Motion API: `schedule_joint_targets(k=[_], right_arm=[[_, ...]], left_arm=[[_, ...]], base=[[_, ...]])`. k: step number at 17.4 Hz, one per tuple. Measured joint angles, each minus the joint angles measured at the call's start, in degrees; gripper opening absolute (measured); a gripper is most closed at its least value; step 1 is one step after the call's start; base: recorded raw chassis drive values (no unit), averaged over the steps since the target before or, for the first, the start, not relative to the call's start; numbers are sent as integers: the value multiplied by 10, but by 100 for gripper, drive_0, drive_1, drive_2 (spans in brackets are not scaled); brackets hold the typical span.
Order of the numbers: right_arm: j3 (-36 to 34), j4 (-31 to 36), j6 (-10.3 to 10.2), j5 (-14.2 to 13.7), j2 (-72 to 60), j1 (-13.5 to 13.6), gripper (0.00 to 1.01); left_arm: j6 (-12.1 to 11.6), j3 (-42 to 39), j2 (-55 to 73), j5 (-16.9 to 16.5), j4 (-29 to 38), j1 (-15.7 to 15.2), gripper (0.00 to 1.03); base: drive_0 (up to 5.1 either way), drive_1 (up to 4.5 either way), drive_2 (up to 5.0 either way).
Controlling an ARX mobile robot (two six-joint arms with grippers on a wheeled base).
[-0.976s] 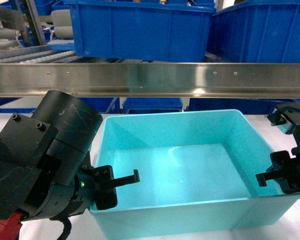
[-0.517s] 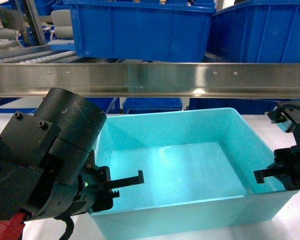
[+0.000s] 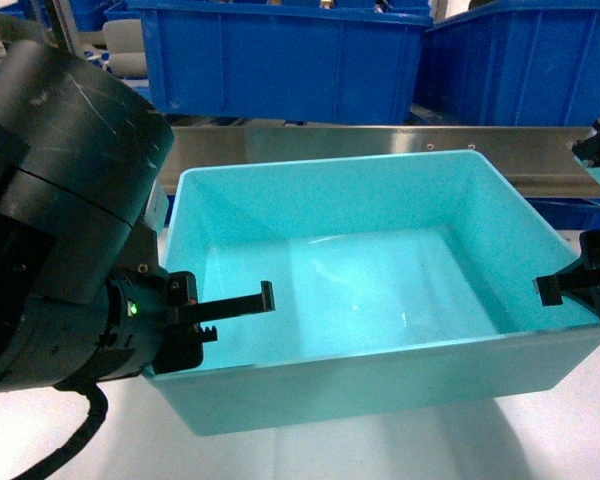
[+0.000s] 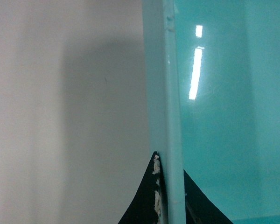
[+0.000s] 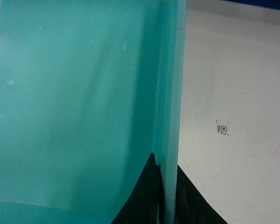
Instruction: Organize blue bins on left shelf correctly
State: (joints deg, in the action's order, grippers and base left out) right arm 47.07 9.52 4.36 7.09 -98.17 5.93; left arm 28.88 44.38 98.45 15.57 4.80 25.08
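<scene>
turquoise smooth plastic rectangular tub point(image 3: 380, 300) with tapered walls and a thin rim sits tilted in the head view, gripped at both short ends and shown above a white worktop point(image 3: 70, 440). left gripper point(image 3: 195, 320): one black finger point(image 3: 235, 303) reaches inside the tub's left wall, the other lies outside it; left wrist view confirms the wall point(image 4: 170, 116) pinched between two dark fingers point(image 4: 144, 205), closed tight on the rim. right gripper point(image 3: 580, 290): one black finger point(image 3: 560, 287) shows inside the right wall; right wrist view shows the wall point(image 5: 170, 93) clamped between two dark fingers point(image 5: 142, 200), no gap visible.

behind the tub's far rim runs the shiny stainless-steel rail point(image 3: 310, 140) of the left shelf. royal-blue plastic crates point(image 3: 280, 60) stand on the level above that rail.

labels: none readable on the tub. right wrist view alone shows a small square printed code sticker point(image 5: 222, 127) on the worktop just beside the tub's right wall; its marks are too small to read. left wrist view shows the tub's shadow on the worktop and ceiling-light reflections on the tub floor. a green indicator light point(image 3: 133, 309) glows on the left arm, head view only.
</scene>
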Motion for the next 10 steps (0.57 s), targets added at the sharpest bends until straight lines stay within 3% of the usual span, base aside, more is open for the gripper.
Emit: schedule_joint_targets(k=[2,4,10], right_arm=[[0,-15,0,6,27,-2,2],[-6,19,7,22,75,-11,2],[-9,14,8,22,74,-11,2]], left_arm=[[0,0,-31,9,-20,6,2],[0,2,-75,18,-17,9,2],[-2,3,-74,18,-23,10,2]], base=[[0,0,0],[0,0,0],[0,0,0]])
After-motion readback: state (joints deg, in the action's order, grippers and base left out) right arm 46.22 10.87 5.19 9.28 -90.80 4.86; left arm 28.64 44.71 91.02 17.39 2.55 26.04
